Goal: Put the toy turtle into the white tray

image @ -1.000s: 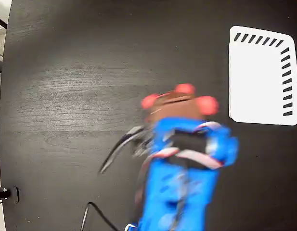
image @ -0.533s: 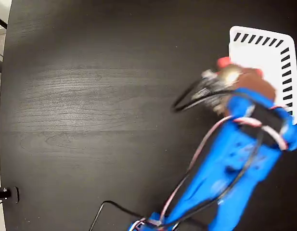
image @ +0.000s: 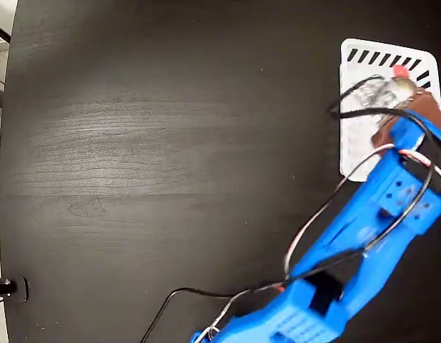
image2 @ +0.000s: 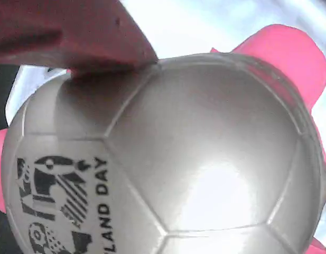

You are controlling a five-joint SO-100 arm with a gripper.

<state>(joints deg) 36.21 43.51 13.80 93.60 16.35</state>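
Carry step, near its end: gripper (image: 399,89) clamped on the toy turtle (image2: 168,159), held over the white tray (image: 363,143), upper part. One reddish finger (image2: 73,32) presses the shell. Next, likely: lower a little, then spread the jaws to release

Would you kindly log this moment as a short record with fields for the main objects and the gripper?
toy: small toy turtle with shiny golden-tan domed shell and red limbs, held above the tray
tray: white rectangular plastic tray with dark slanted slots, at the table's right in the fixed view
gripper: blue arm's gripper, shut on the turtle
surface: dark wood-grain table
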